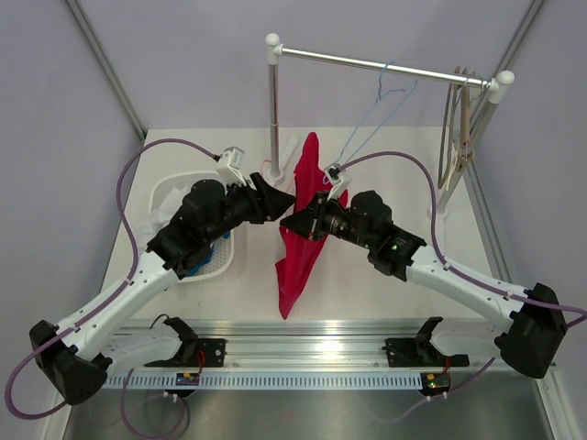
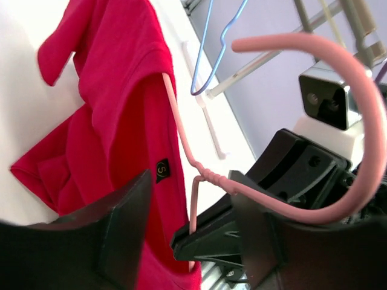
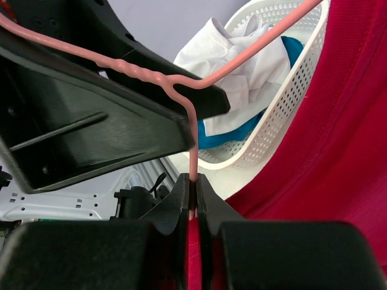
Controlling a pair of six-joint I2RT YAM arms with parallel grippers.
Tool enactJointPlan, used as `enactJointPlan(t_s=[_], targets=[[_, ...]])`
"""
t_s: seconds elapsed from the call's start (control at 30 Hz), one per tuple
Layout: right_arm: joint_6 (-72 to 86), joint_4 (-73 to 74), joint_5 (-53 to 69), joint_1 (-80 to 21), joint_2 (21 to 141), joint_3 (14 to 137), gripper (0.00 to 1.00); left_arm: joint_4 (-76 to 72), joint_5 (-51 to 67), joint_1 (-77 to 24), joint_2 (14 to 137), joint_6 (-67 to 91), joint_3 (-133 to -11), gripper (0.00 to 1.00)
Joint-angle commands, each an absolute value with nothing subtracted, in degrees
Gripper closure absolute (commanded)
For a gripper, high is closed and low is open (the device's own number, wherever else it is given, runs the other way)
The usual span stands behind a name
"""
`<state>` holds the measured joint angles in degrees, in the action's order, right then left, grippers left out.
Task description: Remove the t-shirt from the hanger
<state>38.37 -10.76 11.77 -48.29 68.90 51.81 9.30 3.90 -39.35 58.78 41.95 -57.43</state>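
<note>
- while the t-shirt is not yet off, it hangs as one long red drape between the two grippers, its length running from beyond the fingertips down and back toward the arm bases.
- its collar end sits on the hanger, a pink wire one; in the left wrist view the wire's arm disappears into the red fabric just ahead of and left of the fingers.
- the right gripper is clamped narrow on the hanger's downward wire just under the twisted neck; some red shows between the jaws, and i cannot tell whether that is fabric or coated wire.
- the left gripper stands wide, holding nothing; the twisted neck lies just past its fingertips and the hook curves over its right-hand finger.
- the two grippers meet nose to nose at the neck, so the left one is the free arm and the nearer one to the loose cloth.
- my judgement: the coming move is a handover, the left fingers to close on the hanger at its twisted neck before the right lets go.
- a white basket of clothes lies beyond the left gripper as the right wrist sees it.
- a blue hanger hangs on the rail, well beyond both grippers.
</note>
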Motion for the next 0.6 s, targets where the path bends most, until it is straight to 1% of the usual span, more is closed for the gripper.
enactJointPlan(t_s=[0.0, 0.03, 0.07, 0.13, 0.27, 0.5, 0.53, 0.57], targets=[[37.4, -14.1, 14.1, -49.4, 68.3, 52.1, 1.0, 4.7, 0.3, -40.2, 59.1, 41.0, -60.6, 0.5], [37.4, -14.2, 13.9, -49.5, 68.4, 52.1, 1.0, 4.7, 0.3, -40.2, 59.2, 41.0, -60.6, 0.55], [37.4, -14.2, 13.8, -49.7, 68.4, 52.0, 1.0, 4.7, -1.0, -40.2, 59.1, 40.6, -60.5, 0.65], [37.4, -14.2, 13.8, -49.7, 68.6, 51.9, 1.0, 4.7, -2.0, -40.2, 59.0, 40.4, -60.3, 0.7], [37.4, -14.2, 14.5, -50.6, 70.0, 52.7, 1.0, 4.6, -5.0, -40.3, 58.1, 39.6, -59.2, 0.71], [37.2, -13.6, 12.3, -54.0, 72.9, 55.3, 1.0, 3.5, -9.3, -40.8, 57.9, 38.2, -56.9, 0.69], [37.3, -13.4, 11.8, -54.3, 72.9, 55.4, 1.0, 3.3, -10.6, -41.0, 57.6, 38.1, -56.3, 0.7], [37.4, -13.4, 11.2, -54.3, 72.7, 55.4, 1.0, 3.3, -11.3, -41.3, 57.2, 37.3, -56.2, 0.74]])
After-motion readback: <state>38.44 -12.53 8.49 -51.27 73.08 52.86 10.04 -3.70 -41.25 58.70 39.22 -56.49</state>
